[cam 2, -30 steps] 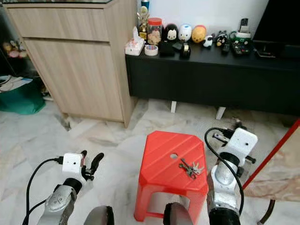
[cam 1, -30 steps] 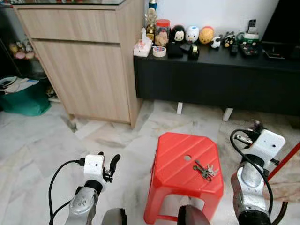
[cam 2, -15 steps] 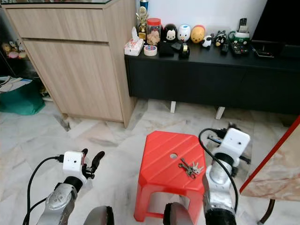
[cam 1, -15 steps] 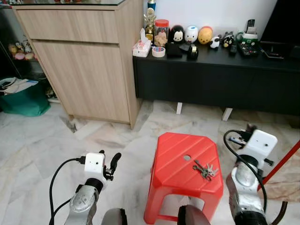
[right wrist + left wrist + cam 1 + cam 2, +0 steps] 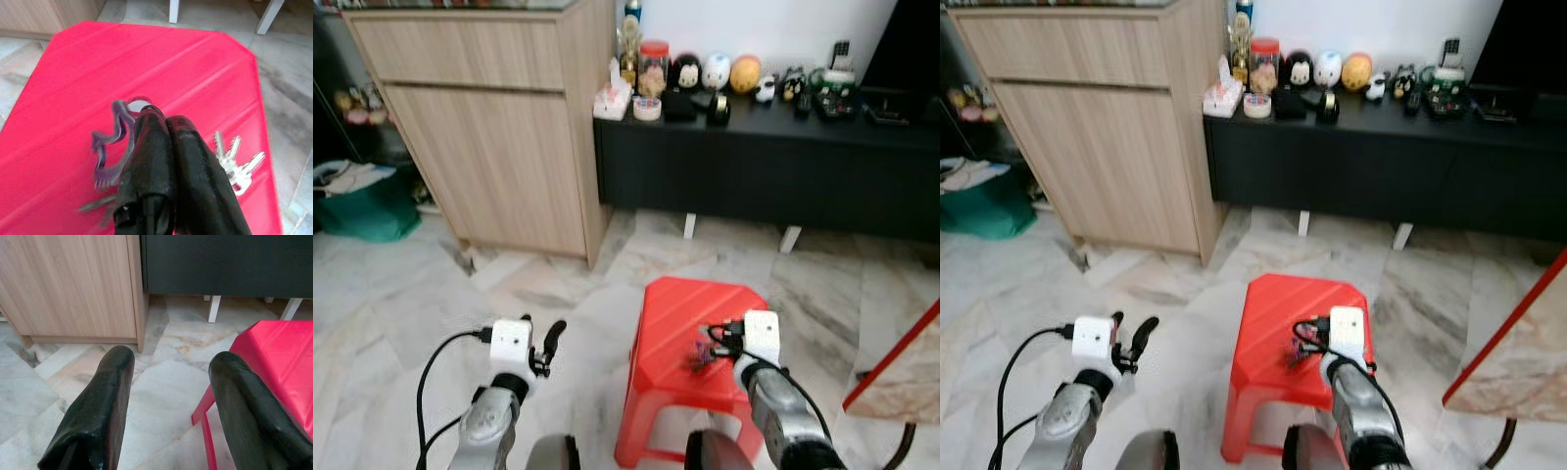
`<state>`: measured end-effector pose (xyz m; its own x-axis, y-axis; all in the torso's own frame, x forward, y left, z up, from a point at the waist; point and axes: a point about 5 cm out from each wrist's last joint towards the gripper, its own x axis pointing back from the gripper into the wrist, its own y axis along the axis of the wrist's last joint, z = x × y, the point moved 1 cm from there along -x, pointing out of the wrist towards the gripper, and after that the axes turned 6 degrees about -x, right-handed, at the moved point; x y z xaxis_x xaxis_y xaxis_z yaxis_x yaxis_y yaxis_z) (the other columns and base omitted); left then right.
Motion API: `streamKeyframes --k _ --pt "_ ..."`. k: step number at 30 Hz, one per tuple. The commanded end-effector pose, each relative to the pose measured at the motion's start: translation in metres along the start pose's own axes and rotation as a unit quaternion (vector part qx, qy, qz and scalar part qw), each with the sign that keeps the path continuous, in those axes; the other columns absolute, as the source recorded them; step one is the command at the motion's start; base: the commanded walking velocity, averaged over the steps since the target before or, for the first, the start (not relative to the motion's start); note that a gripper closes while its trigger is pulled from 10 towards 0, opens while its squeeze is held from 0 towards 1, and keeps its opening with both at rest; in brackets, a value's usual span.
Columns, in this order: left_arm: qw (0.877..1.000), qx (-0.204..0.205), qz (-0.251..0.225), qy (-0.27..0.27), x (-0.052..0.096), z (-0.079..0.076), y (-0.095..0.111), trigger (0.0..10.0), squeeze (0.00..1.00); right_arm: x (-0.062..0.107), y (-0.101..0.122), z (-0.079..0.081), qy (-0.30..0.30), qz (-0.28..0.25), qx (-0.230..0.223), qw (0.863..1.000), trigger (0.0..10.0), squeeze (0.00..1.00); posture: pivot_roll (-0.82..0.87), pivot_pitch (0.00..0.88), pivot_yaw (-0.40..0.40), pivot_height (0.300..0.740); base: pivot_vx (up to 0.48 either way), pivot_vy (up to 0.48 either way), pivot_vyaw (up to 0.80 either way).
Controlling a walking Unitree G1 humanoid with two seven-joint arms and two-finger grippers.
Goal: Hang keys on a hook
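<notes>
- Even indoor daylight, soft and shadowless, fills both head views, which are slightly blurred.
- Dull glare sheens the pale veined marble floor (image 5: 401, 313).
- Close black rubber fingers (image 5: 93, 416) loom defocused.

- Red plastic stool (image 5: 680, 323): stands on the marble floor (image 5: 401, 313), near the robot, right of centre. A small round hole (image 5: 138, 104) sits in its ribbed top.
- Keys (image 5: 237, 164): a silver bunch with a purple tag (image 5: 110, 147), held in the right gripper's fingers over the stool's top.
- Black low cabinet (image 5: 773, 166): far right, against the wall. Small figurines (image 5: 715, 71), a jar (image 5: 652, 67) and a tape roll (image 5: 647, 108) rest on it.
- Wooden cabinet (image 5: 489, 127): far left, on the floor.
</notes>
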<state>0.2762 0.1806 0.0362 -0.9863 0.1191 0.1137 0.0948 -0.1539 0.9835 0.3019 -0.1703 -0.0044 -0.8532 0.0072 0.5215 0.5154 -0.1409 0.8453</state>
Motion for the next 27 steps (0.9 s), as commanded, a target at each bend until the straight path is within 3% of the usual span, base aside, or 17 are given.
streamKeyframes --k 1,10,19,27 --pt "1.000 -0.003 0.008 0.002 0.003 0.002 -0.004 10.0 0.00 -0.002 0.005 0.000 0.004 0.000 0.006 1.000 10.0 0.00 0.05 0.015 -0.025 0.597 0.000 0.000 0.00" --pt "1.000 -0.003 0.010 0.001 0.003 0.001 -0.005 10.0 0.00 -0.004 0.001 0.002 0.040 0.030 0.042 0.998 10.0 0.00 0.05 0.015 -0.025 0.597 0.000 0.000 0.00" --pt "1.000 -0.003 0.014 -0.003 0.003 0.000 -0.006 10.0 0.00 -0.001 -0.021 0.004 0.090 0.109 0.139 0.980 10.0 0.00 0.05 0.015 -0.025 0.597 0.000 0.000 0.00" --pt "1.000 -0.002 0.015 -0.003 0.003 -0.001 -0.006 10.0 0.00 0.000 -0.023 -0.006 0.068 0.114 0.169 0.977 10.0 0.00 0.05 0.022 -0.025 0.597 0.000 0.000 0.00"
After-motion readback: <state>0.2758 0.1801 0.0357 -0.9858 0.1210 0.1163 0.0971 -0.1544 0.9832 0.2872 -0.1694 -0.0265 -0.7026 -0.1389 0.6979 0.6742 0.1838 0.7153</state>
